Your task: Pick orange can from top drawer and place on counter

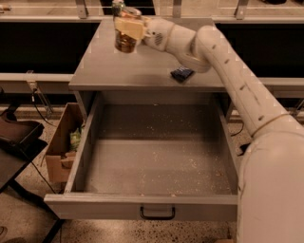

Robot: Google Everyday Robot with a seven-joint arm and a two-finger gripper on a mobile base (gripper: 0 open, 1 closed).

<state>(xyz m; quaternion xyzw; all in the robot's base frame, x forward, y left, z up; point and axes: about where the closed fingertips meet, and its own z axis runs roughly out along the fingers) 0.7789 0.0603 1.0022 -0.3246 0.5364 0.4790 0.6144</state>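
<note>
My gripper (127, 29) is shut on the orange can (125, 42) and holds it upright over the far left part of the counter (109, 66). I cannot tell whether the can's base touches the surface. The top drawer (152, 161) is pulled wide open below, with a speckled floor, nothing in it, and a dark handle (157, 213) at front centre. My white arm (228, 76) reaches in from the right across the counter.
A small dark blue packet (182, 73) lies on the counter's right side. A green can (117, 6) stands at the counter's far edge, just behind my gripper. A cardboard box (64, 142) sits on the floor left of the drawer. A dark chair (16, 142) stands at far left.
</note>
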